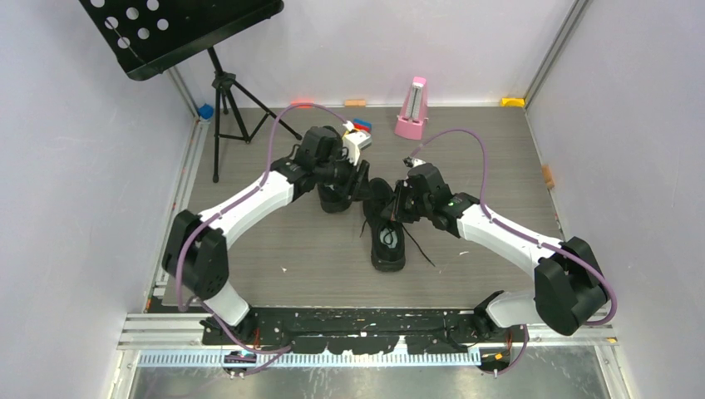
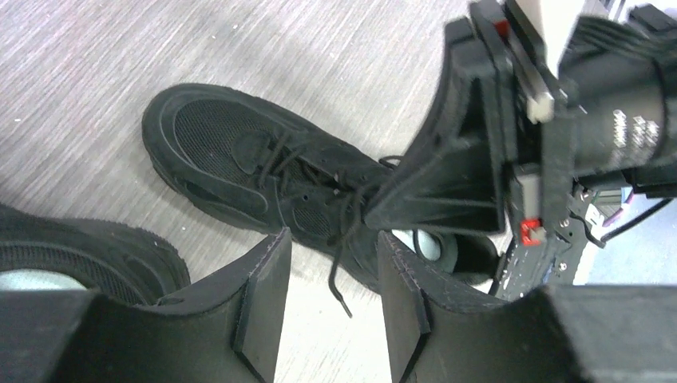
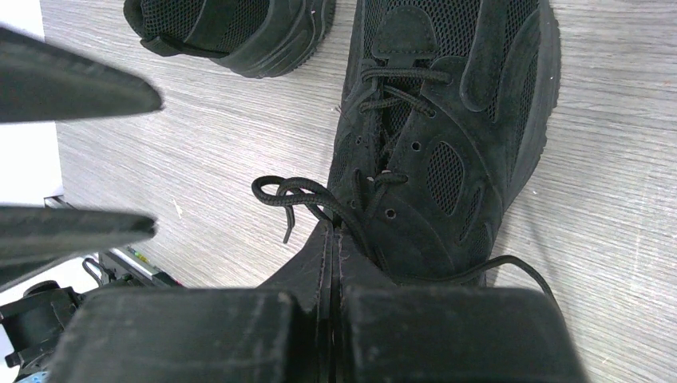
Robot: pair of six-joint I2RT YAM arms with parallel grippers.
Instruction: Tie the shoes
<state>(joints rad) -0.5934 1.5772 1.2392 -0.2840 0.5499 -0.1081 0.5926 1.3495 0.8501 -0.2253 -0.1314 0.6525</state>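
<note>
Closest to me was my right gripper [image 3: 331,238]. Its two fingers were pressed together, and it looked like they pinched a lace [image 3: 297,185] of the shoe [image 3: 447,120] right at their tips. That lace made a small floppy loop beside the shoe, but it was not a knot. Another lace end lay loose on the table [image 3: 199,136] on the shoe's other side. My left gripper [image 2: 334,239] hung just above the same shoe with its fingers apart and nothing between them. The shoe lay flat in the middle of the table, between my two arms, with its toe pointing away from my bases. The other shoe [image 1: 336,200] sat just beside it, partly under my left arm, and I could not see its laces well. I think the job had hardly begun, since I saw no bow on either shoe. I had to cross the laces, pull them tight, make loops, and then do it all for the other shoe too.
</note>
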